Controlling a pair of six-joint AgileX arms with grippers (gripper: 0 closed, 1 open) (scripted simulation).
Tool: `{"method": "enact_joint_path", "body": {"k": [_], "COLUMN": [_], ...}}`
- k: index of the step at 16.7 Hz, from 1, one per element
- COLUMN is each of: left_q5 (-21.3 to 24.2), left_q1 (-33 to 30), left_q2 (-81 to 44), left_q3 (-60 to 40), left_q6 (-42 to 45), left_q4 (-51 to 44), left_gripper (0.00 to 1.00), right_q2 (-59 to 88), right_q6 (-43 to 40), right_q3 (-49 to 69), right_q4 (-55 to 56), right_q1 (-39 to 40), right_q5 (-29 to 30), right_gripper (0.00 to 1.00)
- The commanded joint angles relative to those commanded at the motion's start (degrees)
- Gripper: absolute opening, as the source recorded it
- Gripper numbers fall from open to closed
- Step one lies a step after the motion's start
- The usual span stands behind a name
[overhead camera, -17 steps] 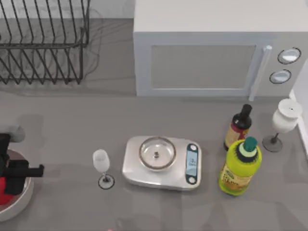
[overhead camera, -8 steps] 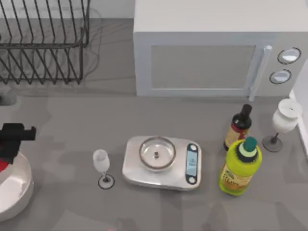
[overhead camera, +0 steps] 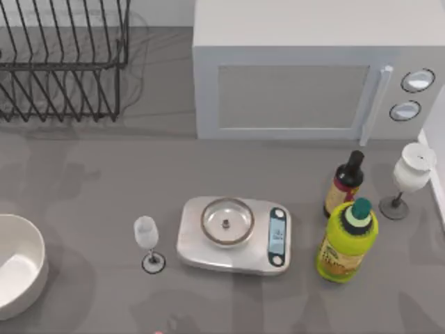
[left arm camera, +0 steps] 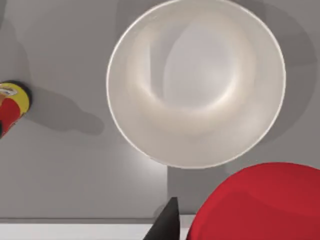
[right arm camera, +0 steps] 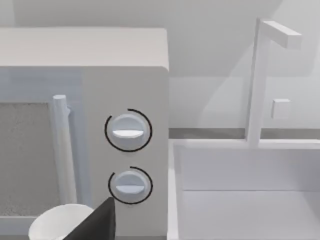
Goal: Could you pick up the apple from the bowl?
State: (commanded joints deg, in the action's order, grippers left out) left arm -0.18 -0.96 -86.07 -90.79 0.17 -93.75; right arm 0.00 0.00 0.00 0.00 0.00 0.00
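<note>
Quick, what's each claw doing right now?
Left gripper: shut on the apple, above the empty bowl.
Right gripper: cannot be told; parked by the microwave.

You see the bowl (overhead camera: pixel 15 268) cut off by the top view's left edge. In the left wrist view the apple (left arm camera: pixel 260 202) runs past the frame edge, and a red-and-yellow object (left arm camera: pixel 11 107) is too cropped to identify.

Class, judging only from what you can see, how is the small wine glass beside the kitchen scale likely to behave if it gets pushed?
The small wine glass stands on a thin stem over a narrow foot, so it would probably tip rather than slide. It looks thin-walled, so likely light and fragile. Toppled, its round bowl might roll toward the scale beside it.
</note>
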Motion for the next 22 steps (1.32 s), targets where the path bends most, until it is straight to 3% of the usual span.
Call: {"method": "enact_joint_path", "body": {"k": [4, 10, 13, 18, 22], "left_q5": [0.0, 0.0, 0.0, 0.2, 0.2], "left_q1": [-0.1, -0.7, -6.4, -22.8, -27.8], "left_q2": [1.4, 0.4, -5.0, -18.3, -22.9], "left_q3": [-6.0, -6.1, -7.0, -8.4, -8.6], "left_q6": [-0.1, -0.9, -6.4, -22.6, -27.5], "left_q4": [-6.0, -5.3, -1.4, 9.0, 13.4], "left_gripper": [0.0, 0.0, 0.0, 0.0, 0.0], "right_q2": [0.0, 0.0, 0.0, 0.0, 0.0], "right_q6": [0.0, 0.0, 0.0, 0.0, 0.0], "right_q3": [0.0, 0.0, 0.0, 0.0, 0.0], "right_q4": [0.0, 0.0, 0.0, 0.0, 0.0], "right_q1": [0.0, 0.0, 0.0, 0.0, 0.0], "right_q5": [0.0, 0.0, 0.0, 0.0, 0.0], "right_gripper": [1.0, 1.0, 1.0, 1.0, 1.0]}}
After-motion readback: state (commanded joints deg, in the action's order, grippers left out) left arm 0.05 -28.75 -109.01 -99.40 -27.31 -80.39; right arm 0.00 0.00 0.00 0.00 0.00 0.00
